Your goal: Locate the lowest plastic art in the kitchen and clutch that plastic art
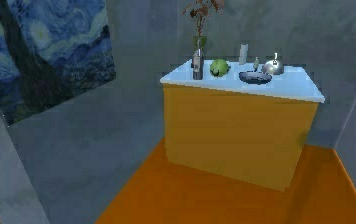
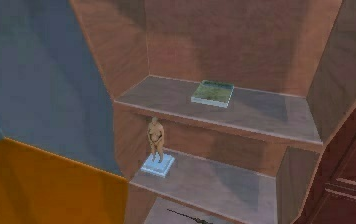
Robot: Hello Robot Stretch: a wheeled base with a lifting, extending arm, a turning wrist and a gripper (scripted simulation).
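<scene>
Gripper first: you cannot tell how its fingers stand, or anything else of its state, so treat it as unknown and check before you commit. Out on the arm's side, there's your target: a small tan statuette (image 2: 157, 138), upright on a pale blue square base. It stands at the left end of the middle shelf (image 2: 226, 185) of a reddish-brown shelf unit, close to the unit's left wall. On the upper shelf (image 2: 276, 115) a green-covered book (image 2: 213, 93) lies flat, well apart from the figure. Lower down, a thin dark thing (image 2: 191, 215) lies flat, too slight to name. Going by the task, the statuette reads as the plastic art, and it's the lowest figure you have in sight. Expect it light, stiff and rather slick, top-heavy on that little base, so a nudge could tip it. Take it around the torso at mid-height, not by the thin legs or the head, and come in level between the shelves. Ahead, the orange counter (image 1: 236, 130) carries a vase of flowers (image 1: 198, 62), a green fruit (image 1: 219, 67) and a dark bowl (image 1: 254, 76). A swirling night-sky painting (image 1: 46, 50) hangs on the wall at the forward view's left.
</scene>
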